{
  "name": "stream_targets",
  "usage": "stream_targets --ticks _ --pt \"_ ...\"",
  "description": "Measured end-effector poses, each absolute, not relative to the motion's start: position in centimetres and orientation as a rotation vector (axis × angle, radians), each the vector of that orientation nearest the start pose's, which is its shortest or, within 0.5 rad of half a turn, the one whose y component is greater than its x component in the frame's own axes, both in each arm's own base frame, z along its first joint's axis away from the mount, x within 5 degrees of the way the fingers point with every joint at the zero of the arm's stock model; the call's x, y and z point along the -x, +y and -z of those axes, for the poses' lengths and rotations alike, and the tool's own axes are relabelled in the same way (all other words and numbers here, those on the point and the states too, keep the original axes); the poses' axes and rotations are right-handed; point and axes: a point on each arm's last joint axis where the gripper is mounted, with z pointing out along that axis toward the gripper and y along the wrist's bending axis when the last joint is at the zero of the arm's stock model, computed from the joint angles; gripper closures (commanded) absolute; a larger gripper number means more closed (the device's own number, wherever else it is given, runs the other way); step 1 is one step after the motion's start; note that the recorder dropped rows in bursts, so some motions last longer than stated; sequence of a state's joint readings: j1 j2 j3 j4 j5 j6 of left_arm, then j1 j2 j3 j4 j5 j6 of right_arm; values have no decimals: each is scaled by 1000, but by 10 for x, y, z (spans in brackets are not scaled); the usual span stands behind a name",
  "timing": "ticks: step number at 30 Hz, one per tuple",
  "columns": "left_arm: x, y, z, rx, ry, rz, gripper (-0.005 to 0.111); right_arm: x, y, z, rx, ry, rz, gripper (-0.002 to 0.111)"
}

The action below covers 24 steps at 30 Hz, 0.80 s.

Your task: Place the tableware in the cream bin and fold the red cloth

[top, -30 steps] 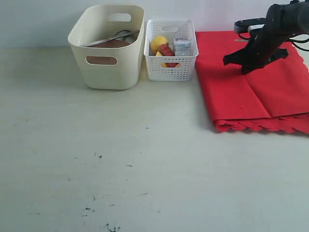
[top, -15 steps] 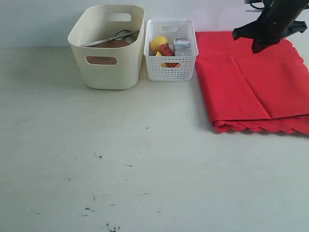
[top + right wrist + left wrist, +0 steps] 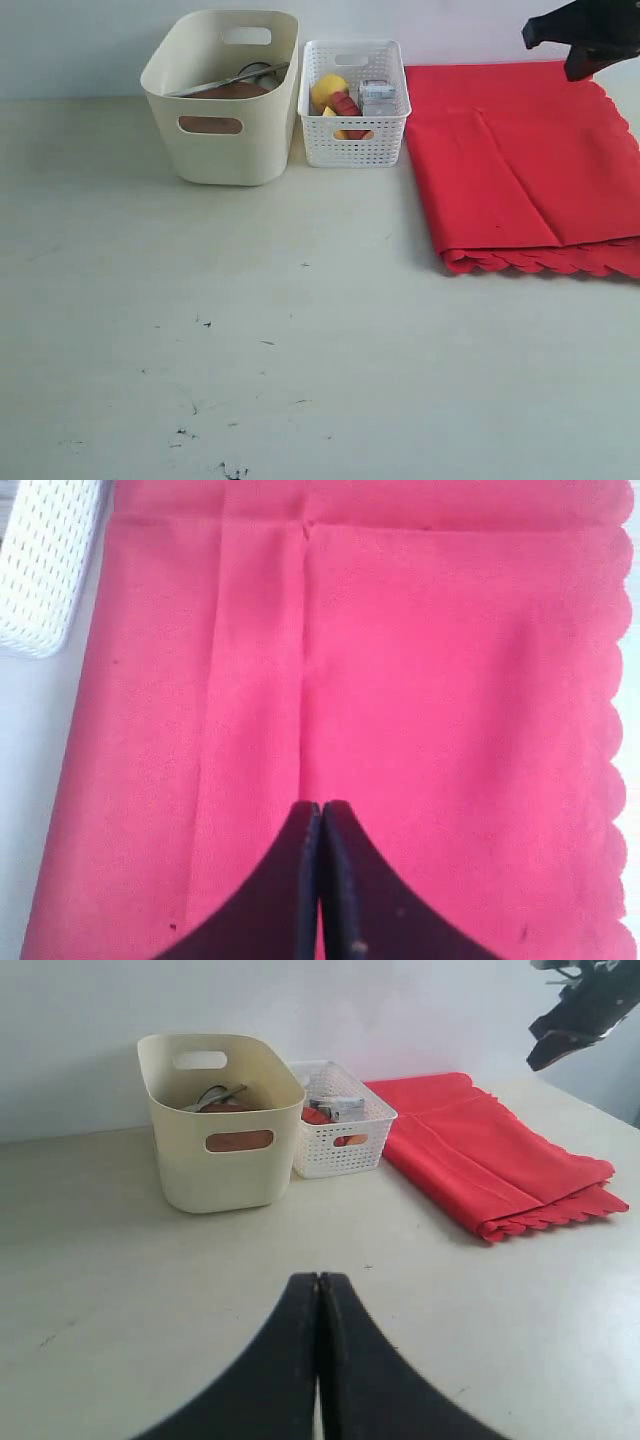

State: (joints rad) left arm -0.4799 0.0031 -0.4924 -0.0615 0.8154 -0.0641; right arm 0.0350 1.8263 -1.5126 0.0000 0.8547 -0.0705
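Bright red rectangular cloth [image 3: 520, 160] lies folded flat on pale table [image 3: 300, 330], just beside white lattice basket [image 3: 355, 140]. R gripper [image 3: 321, 815] hangs above cloth's far part, not touching, jaws pressed together, empty. L gripper [image 3: 318, 1285] likewise pressed together, over bare table, well apart from cloth.

- Bright, even, diffuse light fills the exterior view; the cream bin [image 3: 222, 100] casts only a thin, soft shadow on the table [image 3: 300, 350] at its foot.
- The red cloth [image 3: 520, 160], well to the side of the cream bin, looks heavily saturated.
- In the right wrist view the cloth reads soft and washed towards pink.
- The left gripper [image 3: 318, 1282] and right gripper [image 3: 321, 808], close to their lenses, show as dark, blurred silhouettes.
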Motion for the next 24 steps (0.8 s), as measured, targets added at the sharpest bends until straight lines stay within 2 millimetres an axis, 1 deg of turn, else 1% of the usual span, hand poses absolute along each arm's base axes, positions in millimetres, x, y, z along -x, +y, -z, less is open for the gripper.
stream_targets --ticks 7,13,14,16,20,24 --pt "-2 -6 -296 -372 1794 456 107 -354 12 -308 136 2575 13 108" --pt "-2 -6 -296 -372 1794 456 107 -307 11 -343 130 2469 15 108" --pt "-2 -6 -296 -372 1794 456 107 -297 10 -351 129 2437 16 108" --pt "-2 -6 -296 -372 1794 456 107 -283 10 -360 126 2394 17 108" --pt "-2 -6 -296 -372 1794 456 107 -249 9 -379 121 2297 18 108" --pt "-2 -6 -296 -372 1794 456 107 -216 8 -392 117 2209 20 108"
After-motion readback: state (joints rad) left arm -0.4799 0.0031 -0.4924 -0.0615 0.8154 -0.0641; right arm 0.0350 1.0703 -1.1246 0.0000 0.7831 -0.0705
